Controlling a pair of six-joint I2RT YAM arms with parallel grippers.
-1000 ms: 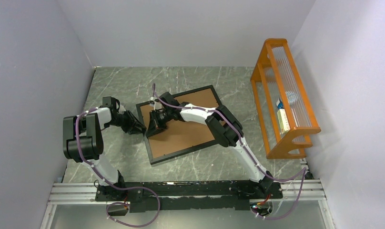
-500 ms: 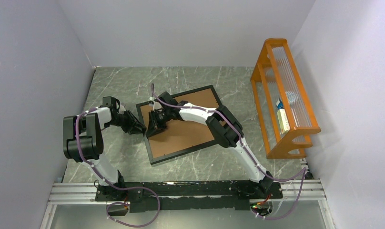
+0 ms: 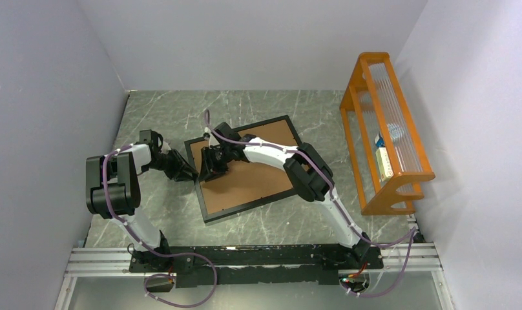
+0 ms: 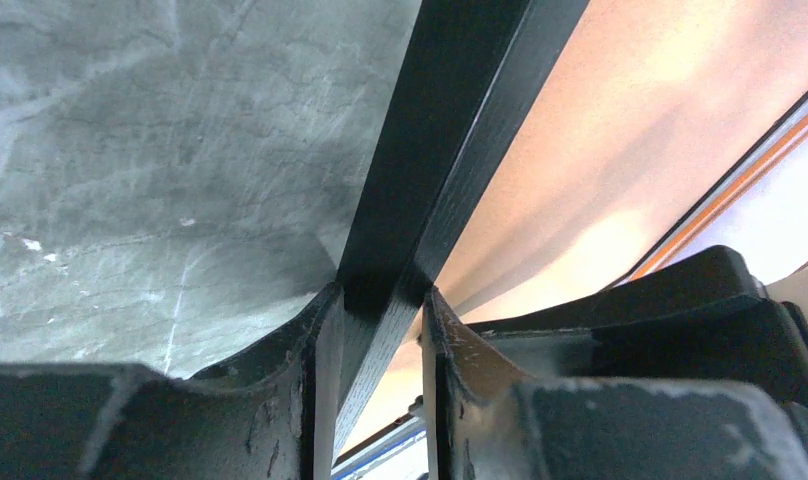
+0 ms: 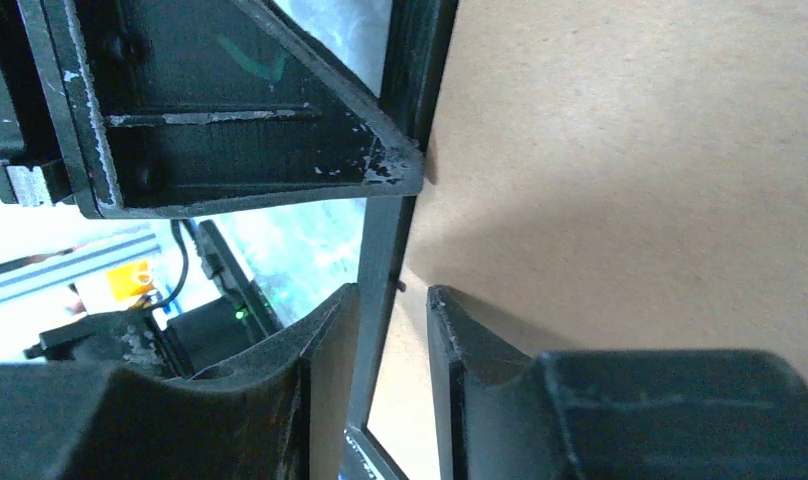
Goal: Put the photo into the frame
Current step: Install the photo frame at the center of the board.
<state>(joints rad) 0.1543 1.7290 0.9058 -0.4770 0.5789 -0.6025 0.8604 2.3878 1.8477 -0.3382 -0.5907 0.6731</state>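
Note:
The black frame (image 3: pixel 250 206) lies on the table with a brown backing board (image 3: pixel 252 177) filling it. The photo is hidden. My left gripper (image 3: pixel 192 174) is at the frame's left edge. In the left wrist view its jaws are shut on the black frame bar (image 4: pixel 450 130), which touches both fingers of the left gripper (image 4: pixel 378 310). My right gripper (image 3: pixel 210 169) is over the same left edge, just beside the left one. It stands open astride the frame bar (image 5: pixel 385 250). The right gripper (image 5: pixel 392 300) has a gap between the bar and its finger over the board (image 5: pixel 630 150).
An orange wooden rack (image 3: pixel 384 129) with clear slats stands at the right of the table. The left gripper's finger (image 5: pixel 230 130) fills the upper left of the right wrist view, close to my right fingers. Grey walls close in the table on three sides.
The right gripper's jaws have opened, and its wrist has shifted slightly toward the back. The left gripper and the frame have stayed put.

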